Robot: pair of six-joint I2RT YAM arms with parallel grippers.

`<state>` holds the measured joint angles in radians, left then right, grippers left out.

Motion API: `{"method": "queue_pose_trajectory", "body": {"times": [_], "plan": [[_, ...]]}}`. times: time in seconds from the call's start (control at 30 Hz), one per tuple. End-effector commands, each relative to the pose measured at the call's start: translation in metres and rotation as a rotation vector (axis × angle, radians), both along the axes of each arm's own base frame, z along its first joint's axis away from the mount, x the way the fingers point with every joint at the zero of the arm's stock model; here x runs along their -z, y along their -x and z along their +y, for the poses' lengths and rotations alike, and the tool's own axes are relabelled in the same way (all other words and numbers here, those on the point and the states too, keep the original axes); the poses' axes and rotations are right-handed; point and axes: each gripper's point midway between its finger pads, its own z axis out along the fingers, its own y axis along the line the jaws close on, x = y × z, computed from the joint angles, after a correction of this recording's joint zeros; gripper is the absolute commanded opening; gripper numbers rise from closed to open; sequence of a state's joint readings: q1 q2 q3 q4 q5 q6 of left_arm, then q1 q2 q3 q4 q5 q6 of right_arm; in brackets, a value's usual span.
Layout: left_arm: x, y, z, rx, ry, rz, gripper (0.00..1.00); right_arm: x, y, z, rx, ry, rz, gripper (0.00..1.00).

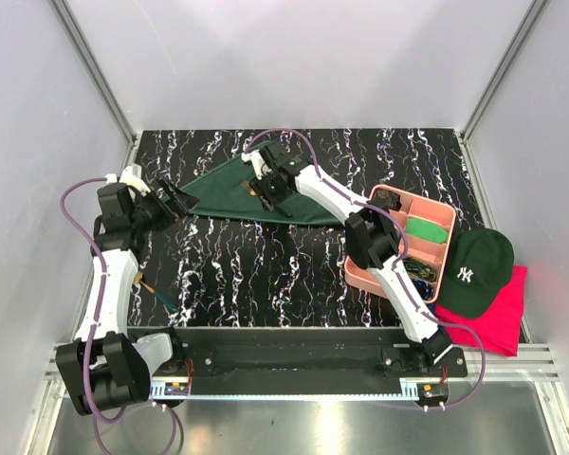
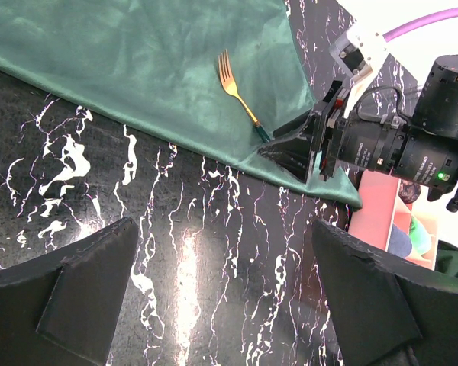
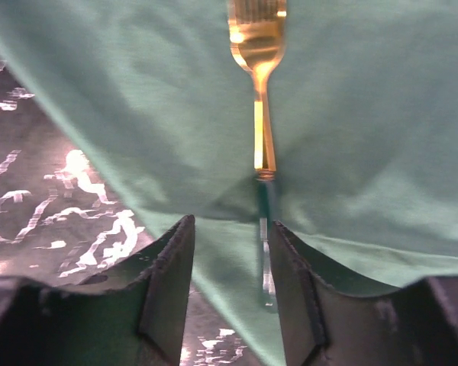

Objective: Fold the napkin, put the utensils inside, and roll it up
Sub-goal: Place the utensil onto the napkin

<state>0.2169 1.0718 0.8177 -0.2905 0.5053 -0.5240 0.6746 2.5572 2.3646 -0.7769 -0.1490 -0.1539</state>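
Gold fork (image 2: 240,96), green-handled, flat on folded dark-green napkin (image 2: 122,61)

Pink tray (image 1: 423,201) beside black cap (image 1: 476,270), cap on red cloth (image 1: 498,322).

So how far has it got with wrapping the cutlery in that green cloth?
Done: the napkin lies folded into a triangle, with the gold fork on it. In hand: the right fingers straddle the fork's green handle, not clamped. Still to do: another slender utensil lies on the table, the left fingers stand wide open, and nothing is rolled yet.
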Motion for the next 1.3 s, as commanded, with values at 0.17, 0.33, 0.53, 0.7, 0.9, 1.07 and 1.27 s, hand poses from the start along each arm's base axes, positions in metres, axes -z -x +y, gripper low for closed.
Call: {"method": "queue_pose_trajectory", "body": {"times": [0.17,0.33,0.53,0.7,0.9,1.07,1.27], "plan": [[-0.020,-0.009,-0.004,0.036,0.000,-0.069,0.99,-0.013,-0.024,-0.009,-0.027,0.031,-0.112,0.47],[-0.020,-0.009,-0.005,0.040,0.001,-0.066,0.99,-0.008,-0.019,-0.005,-0.065,0.014,-0.091,0.43],[-0.019,-0.009,-0.005,0.043,0.007,-0.063,0.99,-0.001,-0.017,-0.006,-0.070,0.022,-0.079,0.43],[-0.019,-0.009,-0.005,0.043,0.007,-0.064,0.99,0.007,-0.014,-0.007,-0.078,0.033,-0.066,0.43],[-0.018,-0.009,-0.005,0.044,0.009,-0.058,0.99,0.013,-0.014,-0.007,-0.085,0.045,-0.061,0.41],[-0.018,-0.009,-0.006,0.047,0.014,-0.058,0.99,0.017,-0.013,-0.008,-0.099,0.053,-0.056,0.37],[-0.018,-0.009,-0.006,0.048,0.016,-0.057,0.99,0.022,-0.013,-0.009,-0.108,0.061,-0.053,0.23]]}}
